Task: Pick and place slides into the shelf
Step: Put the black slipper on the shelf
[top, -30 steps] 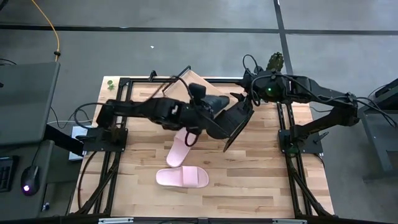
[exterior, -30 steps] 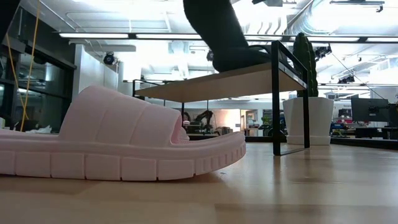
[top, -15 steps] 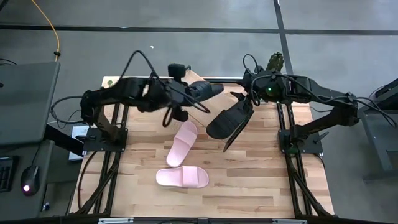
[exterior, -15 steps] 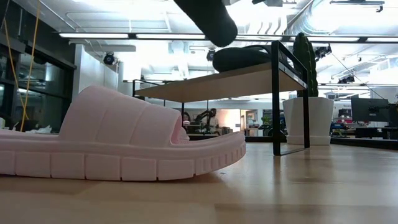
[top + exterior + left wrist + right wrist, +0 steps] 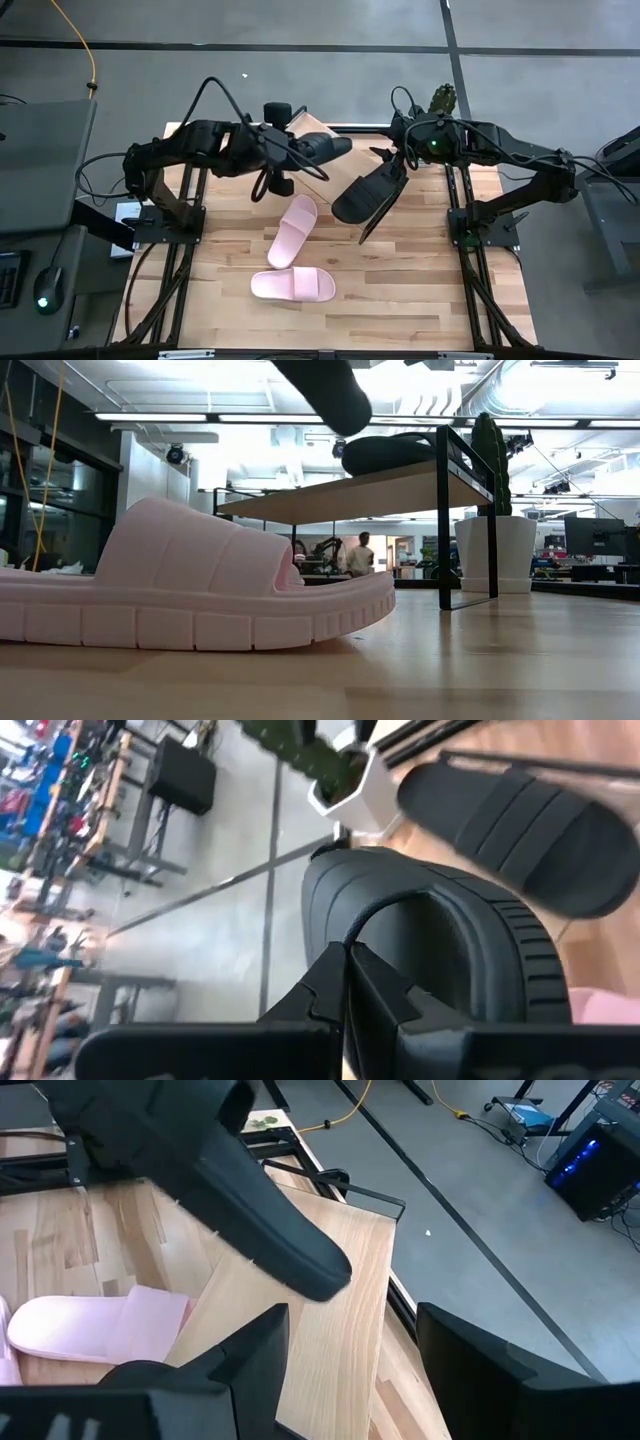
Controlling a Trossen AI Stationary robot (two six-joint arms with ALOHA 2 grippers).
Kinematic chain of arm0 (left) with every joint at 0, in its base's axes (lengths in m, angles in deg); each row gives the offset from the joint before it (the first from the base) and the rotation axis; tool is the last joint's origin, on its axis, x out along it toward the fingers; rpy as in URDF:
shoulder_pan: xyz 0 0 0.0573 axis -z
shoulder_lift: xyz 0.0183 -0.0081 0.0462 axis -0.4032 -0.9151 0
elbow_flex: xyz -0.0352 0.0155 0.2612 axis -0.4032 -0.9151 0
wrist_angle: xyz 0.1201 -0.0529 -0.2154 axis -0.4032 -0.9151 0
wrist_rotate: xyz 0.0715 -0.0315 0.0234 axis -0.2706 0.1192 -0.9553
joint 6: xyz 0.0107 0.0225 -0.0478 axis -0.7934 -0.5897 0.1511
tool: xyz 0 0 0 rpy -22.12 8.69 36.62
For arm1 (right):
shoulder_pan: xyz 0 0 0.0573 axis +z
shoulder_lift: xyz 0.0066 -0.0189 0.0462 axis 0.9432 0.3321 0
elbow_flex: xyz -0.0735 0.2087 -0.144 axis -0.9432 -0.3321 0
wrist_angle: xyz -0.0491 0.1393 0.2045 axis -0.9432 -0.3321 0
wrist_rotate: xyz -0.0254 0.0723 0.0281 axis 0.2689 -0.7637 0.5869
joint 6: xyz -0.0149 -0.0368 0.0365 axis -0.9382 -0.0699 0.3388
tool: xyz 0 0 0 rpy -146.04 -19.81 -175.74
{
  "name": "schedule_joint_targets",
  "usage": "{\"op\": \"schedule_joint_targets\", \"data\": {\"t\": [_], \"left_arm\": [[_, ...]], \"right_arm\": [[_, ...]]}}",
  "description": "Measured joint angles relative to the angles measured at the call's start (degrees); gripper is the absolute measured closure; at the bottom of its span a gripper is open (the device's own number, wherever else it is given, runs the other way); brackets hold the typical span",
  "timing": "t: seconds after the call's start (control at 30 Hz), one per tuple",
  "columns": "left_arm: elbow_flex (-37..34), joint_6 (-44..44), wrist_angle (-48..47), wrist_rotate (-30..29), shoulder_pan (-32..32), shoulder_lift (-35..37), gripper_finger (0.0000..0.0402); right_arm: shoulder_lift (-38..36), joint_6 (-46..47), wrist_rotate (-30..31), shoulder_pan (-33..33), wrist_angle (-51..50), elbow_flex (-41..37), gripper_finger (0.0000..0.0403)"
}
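low view
- shelf (image 5: pixel 400 478): far side of desk (image 5: pixel 450 660), beside cactus pot (image 5: pixel 490 550)
- placed black slide (image 5: pixel 390 452): resting on shelf board
- held black slide (image 5: pixel 325 395): hanging above board, clear of it; grip out of frame
- near pink slide (image 5: pixel 190 585): flat on desk, not yet shelved

high view
- left jaws: carrying held black slide over far edge; probably lining up the slot beside the placed one
- right jaws: by far right corner, next to placed black slide, waiting
- pink pair (image 5: pixel 293 230): mid-desk toward near edge; both fully visible only here

left wrist view
- left jaws: together, pinching strap edge; likely leaves sole free to land on slant

right wrist view
- right jaws: apart, empty
- extra: bare board under held slide, hidden from low view
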Motion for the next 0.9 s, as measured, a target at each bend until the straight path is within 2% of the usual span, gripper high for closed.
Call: {"op": "schedule_joint_targets", "data": {"t": [0.37,0.5,0.67,0.9], "left_arm": [[-1.16,-5.32,4.98,0.58,-0.01,0.20,0.0401],[-1.18,-6.22,5.23,-1.63,-0.12,0.69,0.0401],[-1.17,-3.78,4.65,4.28,-1.79,3.18,0.0401],[-5.69,-2.78,4.86,6.10,-2.58,6.14,0.0402]], "right_arm": [[0.00,0.21,-0.29,0.00,-0.01,-0.02,0.0192],[0.00,0.23,-1.18,0.01,-0.02,-0.02,0.0192],[0.00,0.23,-1.29,0.02,-0.03,-0.02,0.0192],[0.00,0.40,-1.62,0.07,0.02,-0.05,0.0192]]}}
